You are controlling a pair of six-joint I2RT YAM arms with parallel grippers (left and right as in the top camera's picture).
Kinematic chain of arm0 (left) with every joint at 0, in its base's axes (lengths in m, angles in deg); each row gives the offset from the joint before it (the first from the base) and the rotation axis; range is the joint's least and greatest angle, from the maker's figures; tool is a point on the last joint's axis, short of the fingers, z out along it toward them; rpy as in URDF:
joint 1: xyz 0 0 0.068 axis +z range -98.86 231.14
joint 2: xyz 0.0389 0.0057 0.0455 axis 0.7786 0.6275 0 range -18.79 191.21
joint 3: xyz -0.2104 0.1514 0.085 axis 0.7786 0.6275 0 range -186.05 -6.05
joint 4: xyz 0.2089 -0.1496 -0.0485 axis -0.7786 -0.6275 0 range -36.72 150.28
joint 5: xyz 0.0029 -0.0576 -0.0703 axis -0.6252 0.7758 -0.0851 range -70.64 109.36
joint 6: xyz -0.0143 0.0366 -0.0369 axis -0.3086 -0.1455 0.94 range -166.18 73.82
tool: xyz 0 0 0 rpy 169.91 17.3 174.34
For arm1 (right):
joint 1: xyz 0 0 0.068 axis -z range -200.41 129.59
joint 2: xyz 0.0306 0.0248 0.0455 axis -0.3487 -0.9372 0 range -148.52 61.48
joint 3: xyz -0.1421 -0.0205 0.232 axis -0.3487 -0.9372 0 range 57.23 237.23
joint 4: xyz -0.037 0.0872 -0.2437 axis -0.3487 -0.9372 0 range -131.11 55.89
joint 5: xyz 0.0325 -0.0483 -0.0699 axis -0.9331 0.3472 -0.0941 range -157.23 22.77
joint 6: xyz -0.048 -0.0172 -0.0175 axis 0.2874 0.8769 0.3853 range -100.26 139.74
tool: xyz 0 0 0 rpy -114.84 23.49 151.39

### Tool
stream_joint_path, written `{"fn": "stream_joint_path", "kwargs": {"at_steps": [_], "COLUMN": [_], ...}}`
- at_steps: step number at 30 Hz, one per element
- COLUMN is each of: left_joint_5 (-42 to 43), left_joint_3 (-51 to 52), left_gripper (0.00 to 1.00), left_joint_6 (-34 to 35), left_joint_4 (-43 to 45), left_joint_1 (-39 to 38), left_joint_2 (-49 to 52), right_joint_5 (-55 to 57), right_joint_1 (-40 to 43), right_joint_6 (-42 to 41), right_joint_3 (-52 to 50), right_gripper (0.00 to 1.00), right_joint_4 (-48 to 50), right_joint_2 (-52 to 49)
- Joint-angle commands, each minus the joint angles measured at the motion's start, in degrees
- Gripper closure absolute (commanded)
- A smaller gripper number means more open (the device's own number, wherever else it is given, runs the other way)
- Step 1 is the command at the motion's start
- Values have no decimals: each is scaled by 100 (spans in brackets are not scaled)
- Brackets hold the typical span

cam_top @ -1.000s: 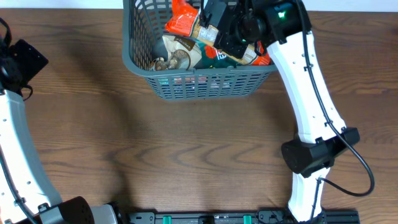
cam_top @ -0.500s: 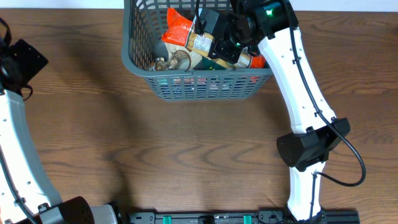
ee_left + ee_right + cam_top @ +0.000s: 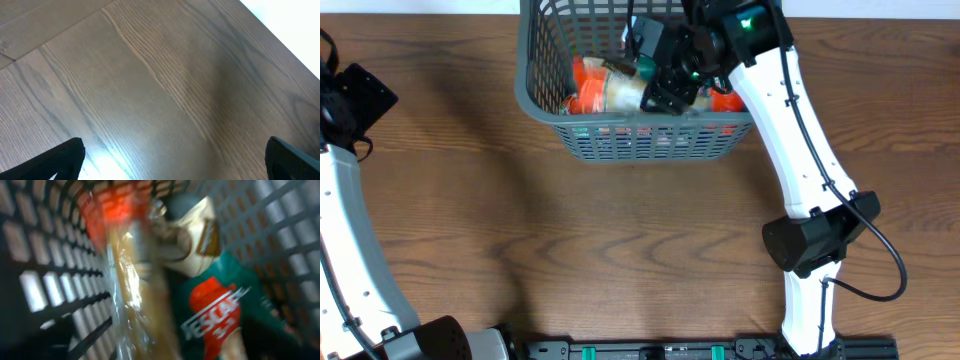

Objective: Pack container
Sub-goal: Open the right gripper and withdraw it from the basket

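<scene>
Right gripper [image 3: 658,80] is down inside the container [image 3: 640,140], over the right half of the contents. We cannot tell whether its jaws are spread or pinching: from overhead the black wrist body covers them, and the right wrist view is motion-blurred with no clear finger in sight.

Right wrist view shows a long tan packet [image 3: 137,295] in clear wrap, running top to bottom through the middle. Just right of it we see a green packet [image 3: 220,310] with a red label and white lettering, and above that a beige pouch [image 3: 197,240]. The tan packet's blurred orange end [image 3: 112,207] sits at the top, with lattice wall on both sides.

From overhead, the tan packet [image 3: 620,92] is above the other packets, with its own left end orange. More red shows just right of the gripper.

The container sits at the far edge of the table [image 3: 620,250], centre-right, partly cut off by the top of the frame.

Left gripper [image 3: 175,167] is well apart from all this, at the far left. Its fingers [image 3: 55,160] are spread wide with only bare wood between them.
</scene>
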Motion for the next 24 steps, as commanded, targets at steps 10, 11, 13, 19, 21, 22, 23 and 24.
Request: {"fn": "stream_joint_path", "kwargs": {"at_steps": [10, 11, 13, 19, 21, 22, 23, 24], "left_joint_5": [-70, -70, -70, -70, -70, -70, -70, -70], "left_joint_3": [17, 17, 17, 17, 17, 17, 17, 17], "left_gripper": [1, 1, 1, 1, 1, 1, 1, 1], "left_joint_6": [33, 33, 33, 33, 33, 33, 33, 33], "left_joint_4": [-15, -15, -15, -15, -15, -15, -15, -15], "left_joint_1": [24, 24, 24, 24, 24, 24, 24, 24], "left_joint_2": [-7, -7, -7, -7, -7, -7, -7, -9], "right_joint_5": [481, 682, 1174, 3359, 3816, 4026, 4155, 4236], "right_joint_1": [48, 72, 127, 361, 474, 555, 636, 745], "right_joint_6": [-1613, -1858, -2337, -3915, -4197, -4391, -4575, -4778], "right_joint_3": [109, 160, 339, 1141, 1414, 1534, 1628, 1720], "right_gripper": [1, 1, 1, 1, 1, 1, 1, 1], "right_joint_4": [697, 756, 769, 129, -275, -494, -680, -903], "right_joint_2": [111, 111, 111, 133, 170, 199, 236, 280]}}
